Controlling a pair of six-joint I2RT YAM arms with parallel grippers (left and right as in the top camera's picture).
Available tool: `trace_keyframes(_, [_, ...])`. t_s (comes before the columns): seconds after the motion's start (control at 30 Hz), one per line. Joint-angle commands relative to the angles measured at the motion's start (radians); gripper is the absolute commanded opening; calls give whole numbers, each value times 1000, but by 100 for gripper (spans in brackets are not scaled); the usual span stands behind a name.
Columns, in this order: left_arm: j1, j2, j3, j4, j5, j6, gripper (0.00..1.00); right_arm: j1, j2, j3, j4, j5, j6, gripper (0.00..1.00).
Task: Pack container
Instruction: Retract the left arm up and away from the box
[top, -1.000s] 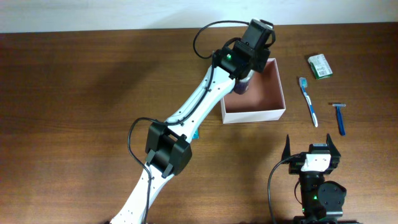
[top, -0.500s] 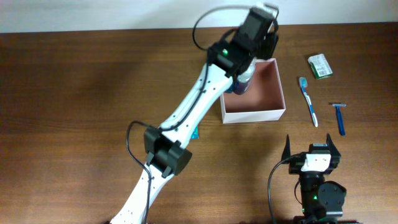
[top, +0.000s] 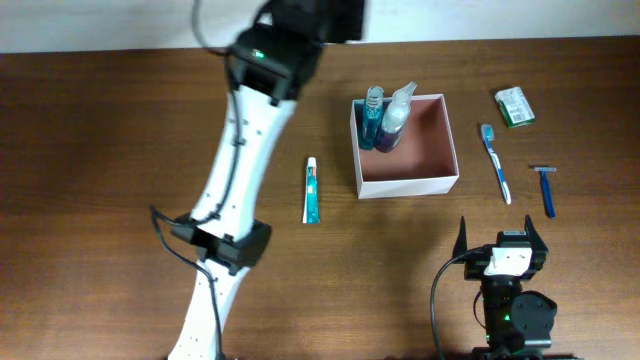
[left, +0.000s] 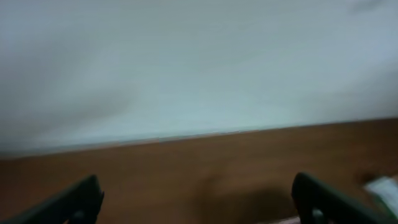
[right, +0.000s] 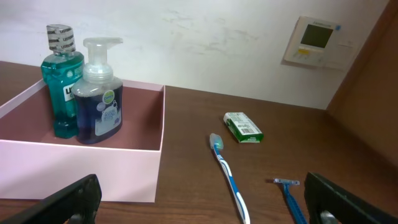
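The container (top: 405, 185) is a white box with a pinkish-brown inside, right of the table's centre. In its far left corner a teal mouthwash bottle (top: 372, 115) and a pump bottle (top: 395, 120) of dark blue liquid stand upright side by side. The right wrist view shows the container (right: 81, 171) with both bottles inside. My left gripper (left: 199, 205) is open with nothing in it, high over the table's far edge, left of the box; its view is blurred. My right gripper (right: 205, 208) is open and empty near the front edge.
A toothpaste tube (top: 312, 190) lies left of the box. To the right of the box lie a blue toothbrush (top: 496, 162), a blue razor (top: 546, 188) and a green packet (top: 515, 106). The left arm (top: 240, 150) stretches across the table's left half.
The left gripper has opened and let go of the pump bottle, which now stands in the box. The left arm has swung up and to the left, uncovering the toothpaste tube.
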Motion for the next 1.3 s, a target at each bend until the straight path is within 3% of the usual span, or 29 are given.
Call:
trace_keyframes(0.0, [95,-15,-32,-109,-112,-200,99,9,-7,-5,-6,19,7,99])
trace_keyframes(0.3, [244,-15,-180,-153,-56,-233,99,9,-7,-5,-6,19,7,99])
trace_keyframes(0.47, [268,-15,-260,-158,39,-233,99,9,-7,-5,-6,19,7,99])
trace_keyframes(0.7, [265,-15,-333,-191,46,-232,99,9,-7,-5,-5,10,7,99])
trace_keyframes(1.0, [267,-15,-349,-206,45,-232,99,9,-7,14,449,7,33,99])
trace_keyframes(1.1, [267,-14,-349,-183,45,-233,99,9,-3,80,452,55,29,99])
trace_keyframes(1.27, [267,-14,-349,-159,46,-233,100,9,95,266,380,79,-97,99])
